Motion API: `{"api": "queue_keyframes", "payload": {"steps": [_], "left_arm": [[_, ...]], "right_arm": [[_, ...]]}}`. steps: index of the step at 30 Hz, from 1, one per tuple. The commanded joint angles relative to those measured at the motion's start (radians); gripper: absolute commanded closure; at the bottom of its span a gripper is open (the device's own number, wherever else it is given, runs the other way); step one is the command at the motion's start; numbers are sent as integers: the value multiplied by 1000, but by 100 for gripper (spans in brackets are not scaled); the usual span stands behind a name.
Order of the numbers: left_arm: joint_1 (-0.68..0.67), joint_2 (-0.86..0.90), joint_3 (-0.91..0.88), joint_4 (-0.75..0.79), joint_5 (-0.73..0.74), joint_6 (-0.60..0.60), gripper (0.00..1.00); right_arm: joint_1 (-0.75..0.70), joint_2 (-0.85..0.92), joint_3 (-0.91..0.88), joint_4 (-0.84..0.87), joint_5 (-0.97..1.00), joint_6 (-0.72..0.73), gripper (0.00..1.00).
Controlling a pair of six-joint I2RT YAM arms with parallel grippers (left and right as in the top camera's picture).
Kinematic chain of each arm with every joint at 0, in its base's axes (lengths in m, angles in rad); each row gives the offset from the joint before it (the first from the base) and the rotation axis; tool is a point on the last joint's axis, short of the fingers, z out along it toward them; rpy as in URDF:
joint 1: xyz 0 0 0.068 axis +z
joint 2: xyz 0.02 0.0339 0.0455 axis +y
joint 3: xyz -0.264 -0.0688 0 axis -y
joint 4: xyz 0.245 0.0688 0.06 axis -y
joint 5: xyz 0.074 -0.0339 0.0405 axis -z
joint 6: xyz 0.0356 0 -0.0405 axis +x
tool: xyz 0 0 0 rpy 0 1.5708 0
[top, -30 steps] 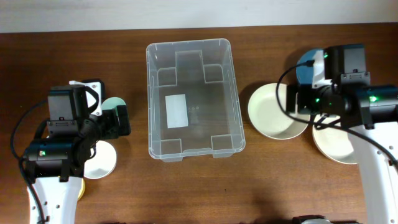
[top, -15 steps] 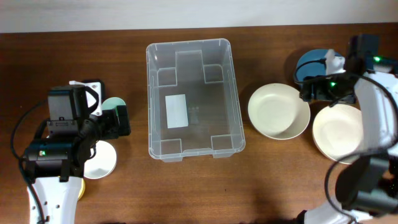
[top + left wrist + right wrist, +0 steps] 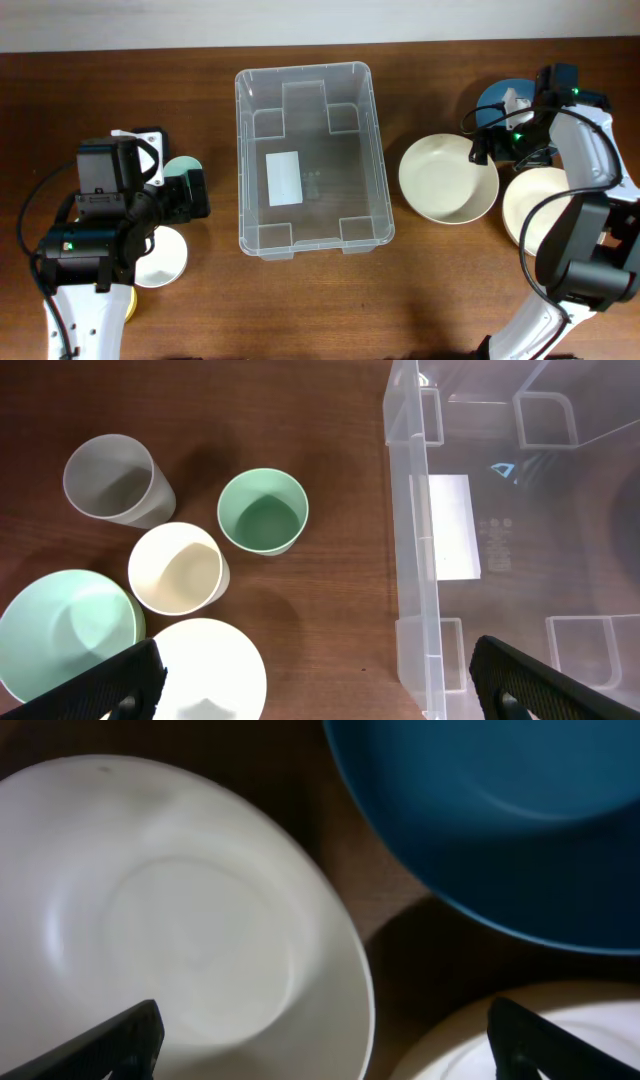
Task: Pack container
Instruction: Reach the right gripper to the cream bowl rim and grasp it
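Nothing packed yet, tub's totally empty

Nearest the arms, the left gripper hangs with its jaws spread wide and nothing in them, just beside the green cup and its neighbours. The right gripper is also wide and empty, low over the cream bowl, with the blue bowl behind. The container sits mid-table between both piles, holding only its white label — so I'd say every dish is left to pack.
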Motion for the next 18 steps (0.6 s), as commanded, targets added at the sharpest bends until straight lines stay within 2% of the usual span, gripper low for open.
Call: {"api": "queue_keyframes", "payload": {"steps": [1,18], "left_arm": [[1,3,21,2,11,-9,1],[0,3,21,2,11,-10,1]], "right_arm": [[-19,38,9,18,-23,-11,1],[-23,171,1,101,-46,-8,1]]}}
